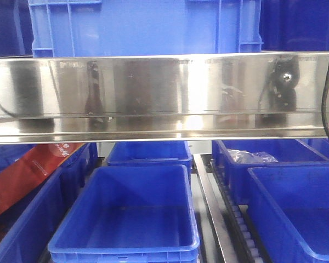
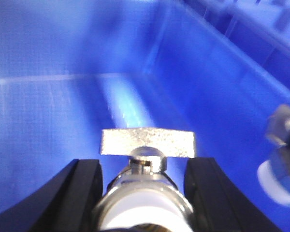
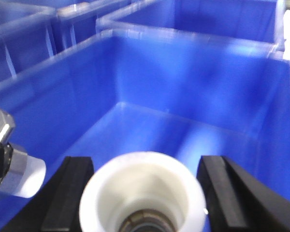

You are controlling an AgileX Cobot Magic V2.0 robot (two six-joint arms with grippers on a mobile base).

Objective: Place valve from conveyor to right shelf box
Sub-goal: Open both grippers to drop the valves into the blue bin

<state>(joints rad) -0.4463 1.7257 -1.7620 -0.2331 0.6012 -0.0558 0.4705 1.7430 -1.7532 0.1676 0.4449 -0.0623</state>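
In the left wrist view my left gripper [image 2: 144, 166] is shut on a metal valve [image 2: 147, 142] with a flat silvery handle and a white end cap. It holds the valve inside a blue box [image 2: 208, 87], above the floor. In the right wrist view my right gripper [image 3: 145, 164] is shut on a second valve [image 3: 142, 188], whose white cap faces the camera, inside the same kind of blue box [image 3: 193, 82]. Each wrist view shows the other arm's valve at its edge, at the right in the left wrist view [image 2: 280, 169] and at the left in the right wrist view [image 3: 17, 169]. A roller conveyor rail is in the front view. Neither gripper shows in the front view.
The front view shows a steel shelf beam [image 1: 164, 93] with a blue crate [image 1: 142, 27] above it. Below it stand several blue boxes, among them a middle one [image 1: 126, 219] and a right one [image 1: 296, 213]. A red packet [image 1: 27, 175] lies at the left. A roller rail [image 1: 236, 219] runs between the boxes.
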